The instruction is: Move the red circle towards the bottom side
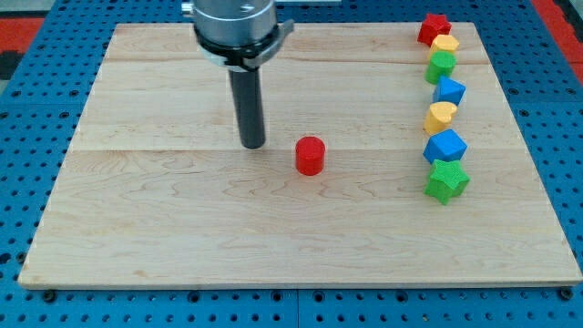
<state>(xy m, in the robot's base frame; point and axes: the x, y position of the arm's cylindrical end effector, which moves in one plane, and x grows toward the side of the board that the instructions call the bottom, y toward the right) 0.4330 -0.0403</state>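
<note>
1. Tabletop of pale wood fills almost the whole view, and it lies on a blue pegboard.
2. The arm comes down from the view's top, and its metal collar holds the dark rod upright. There is no pincer on this arm, so nothing can be said about wide or narrow; it only pushes.
3. The tip rests on the wood just beside the red circle, on its left in the view and a little higher, with a small gap between them.
4. The red circle stands near the middle of the board, well apart from the other blocks and far from the bottom side.
5. Risk: from this place a straight push would send the circle to the view's right, toward the column, and not down. I think the tip must first go around to the circle's top side. A push that is off the centre could also let the round block roll away sideways.
6. A column of blocks stands at the view's right: red star, yellow block, green block, blue block, second yellow block, larger blue block, green star.
</note>
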